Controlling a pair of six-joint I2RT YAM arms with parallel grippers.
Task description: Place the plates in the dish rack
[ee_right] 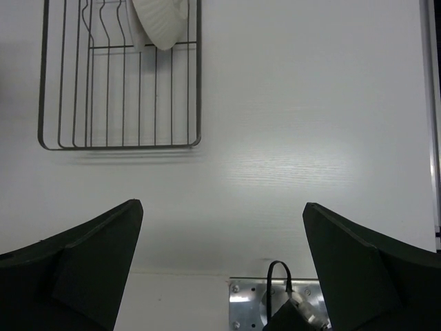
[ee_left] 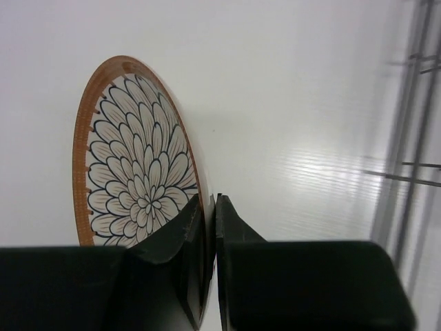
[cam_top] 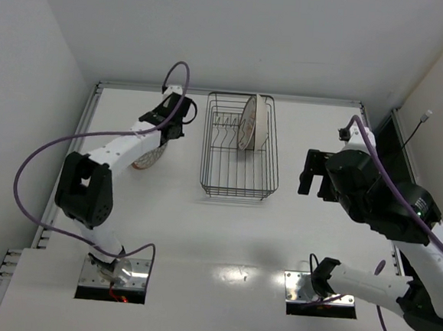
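An orange-rimmed plate [ee_left: 134, 158] with a petal pattern is held on edge above the table, with my left gripper [ee_left: 210, 207] shut on its rim. From above, this plate [cam_top: 151, 158] peeks out under the left arm, left of the dish rack [cam_top: 241, 145], with the left gripper [cam_top: 165, 130] at it. Two plates [cam_top: 252, 122] stand upright close together between the prongs at the rack's far end. In the right wrist view, one white underside [ee_right: 162, 21] shows in the dish rack [ee_right: 120, 89]. My right gripper [ee_right: 222, 205] is open and holds nothing; from above it hovers [cam_top: 311, 172] right of the rack.
Purple cables [cam_top: 30, 158] loop around the left arm. Raised rails run along the table's left edge [cam_top: 68, 169] and right edge [cam_top: 397, 126]. Metal base plates [cam_top: 315, 288] sit at the near edge. Rack wires [ee_left: 413, 138] show to the right of the held plate.
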